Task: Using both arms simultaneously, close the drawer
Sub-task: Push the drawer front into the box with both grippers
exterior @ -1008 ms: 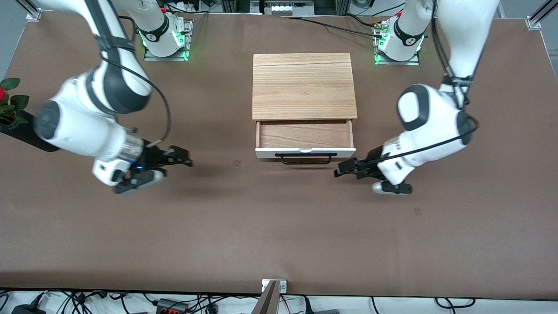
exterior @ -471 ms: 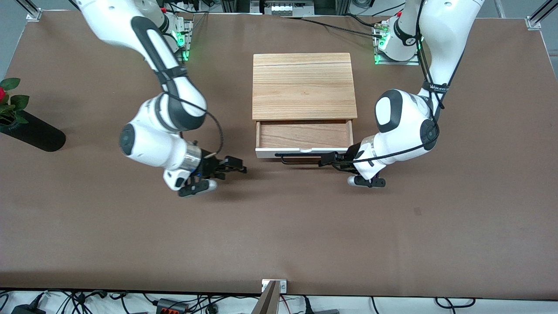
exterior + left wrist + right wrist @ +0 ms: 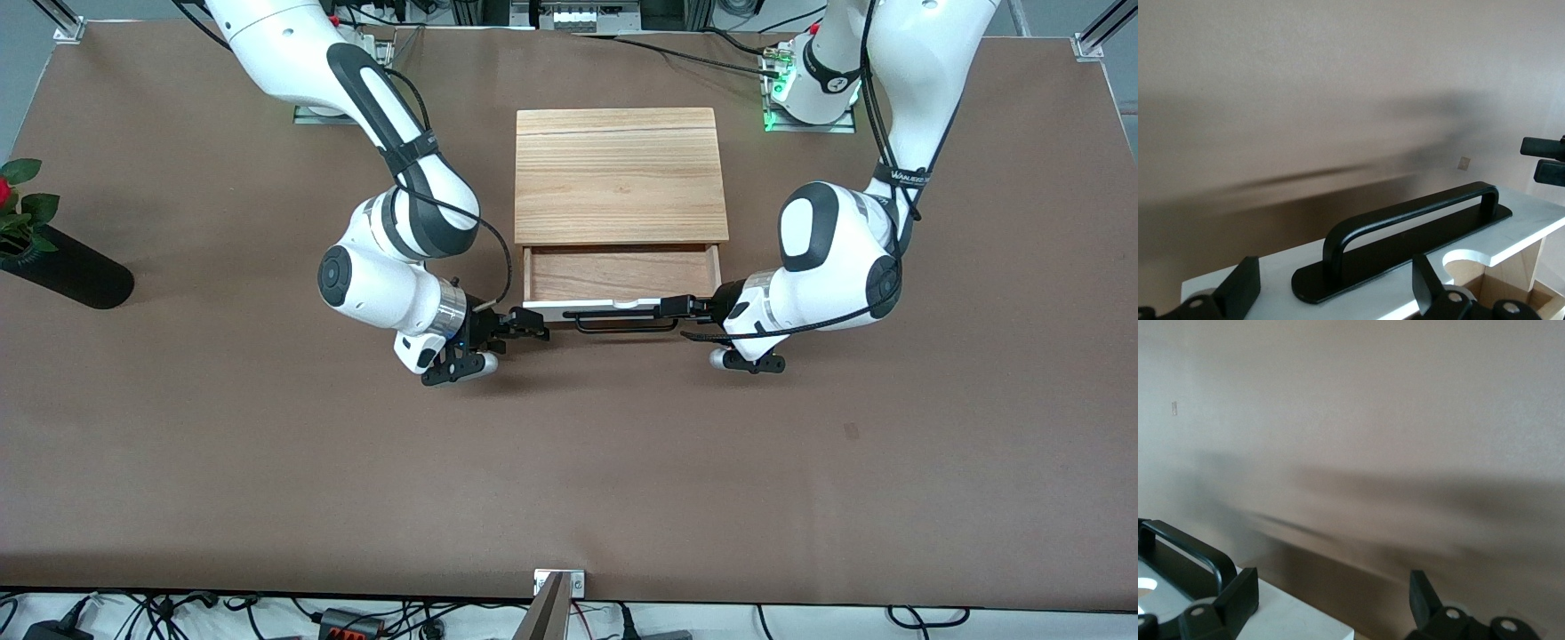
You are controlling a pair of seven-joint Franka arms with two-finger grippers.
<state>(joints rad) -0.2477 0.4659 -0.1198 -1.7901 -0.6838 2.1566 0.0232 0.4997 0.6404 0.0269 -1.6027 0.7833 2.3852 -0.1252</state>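
The drawer stands pulled out of its light wooden box, with its white front panel and black bar handle facing the front camera. My left gripper is open, right at the panel's end toward the left arm, beside the handle's end. In the left wrist view the open fingers straddle the panel and the handle. My right gripper is open at the panel's other end. In the right wrist view its fingers frame the panel's corner.
A black vase with a red rose lies at the right arm's end of the table. A metal bracket sits at the table's front edge. The brown table stretches wide nearer the front camera.
Both arms have swung inward toward the drawer's front. The right gripper has come from well out at its end of the table to the panel's end; the left gripper has closed in on the handle's end.
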